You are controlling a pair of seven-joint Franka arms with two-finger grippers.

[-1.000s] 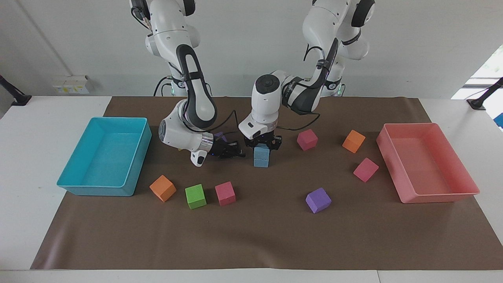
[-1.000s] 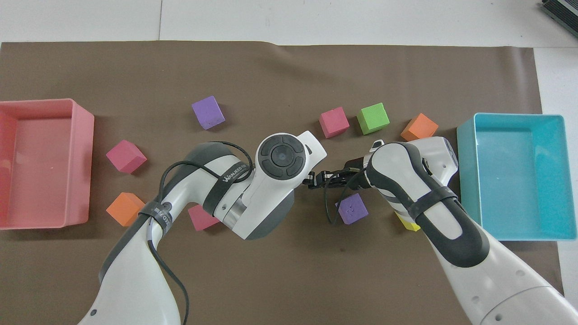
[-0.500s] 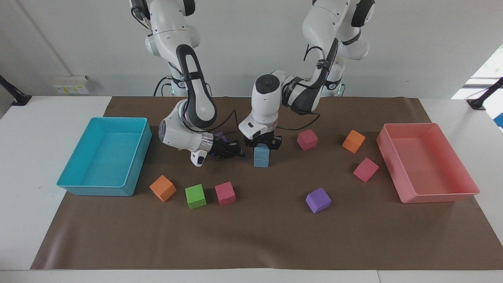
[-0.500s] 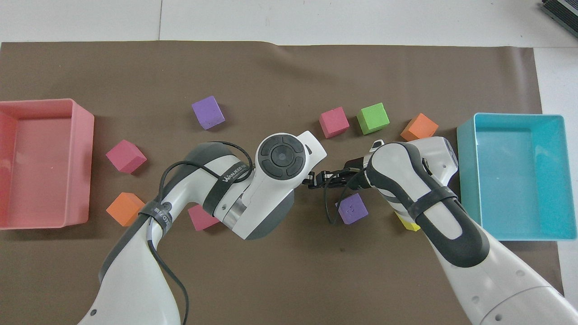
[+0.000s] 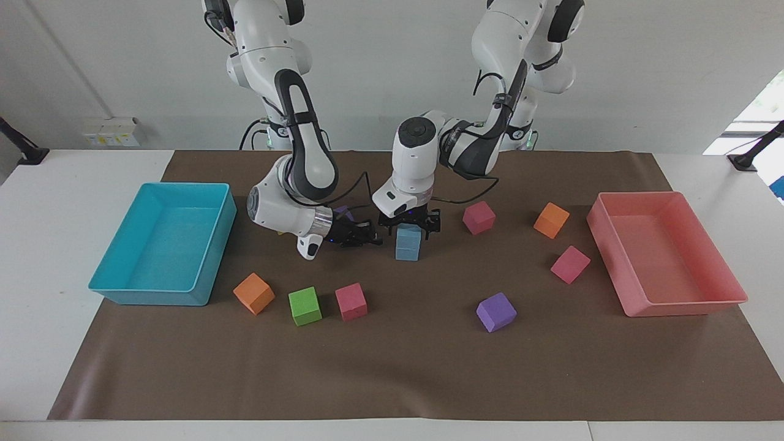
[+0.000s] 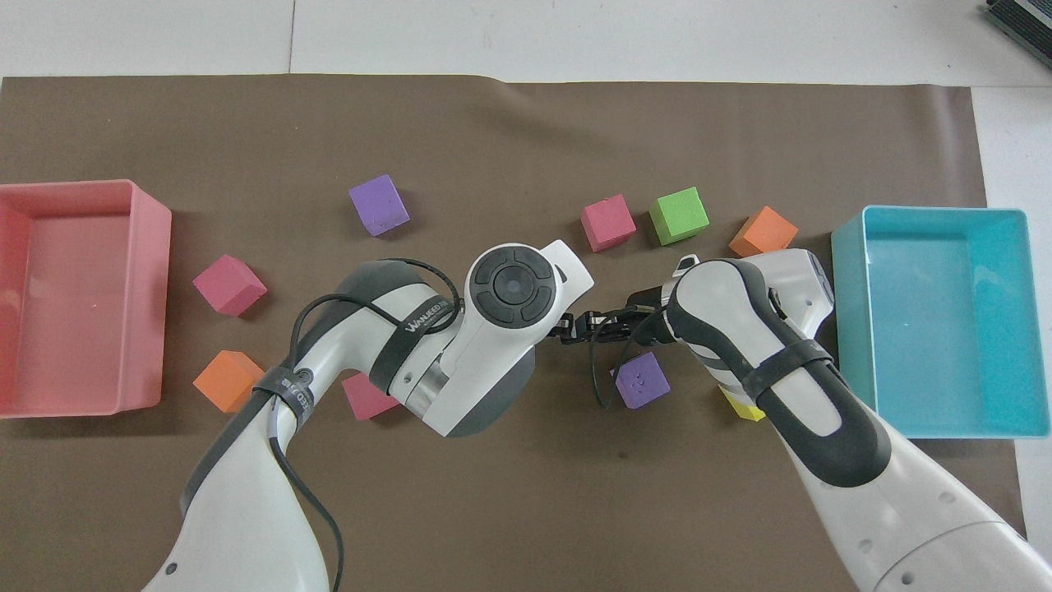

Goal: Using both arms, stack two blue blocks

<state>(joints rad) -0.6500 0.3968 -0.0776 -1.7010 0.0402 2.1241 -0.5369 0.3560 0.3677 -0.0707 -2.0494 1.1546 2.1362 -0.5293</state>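
Facing view: left gripper (image 5: 409,224) fingers straddle the top blue block (image 5: 408,235) of the stack; right gripper (image 5: 357,236) beside, fingers' state unreadable.

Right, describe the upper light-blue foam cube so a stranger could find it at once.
Start at the brown mat between the turquoise tray and the pink tray. Near its middle, under the left gripper, stands a two-cube column. The upper light-blue foam cube sits on the lower light-blue foam cube; every other cube lies on the mat.
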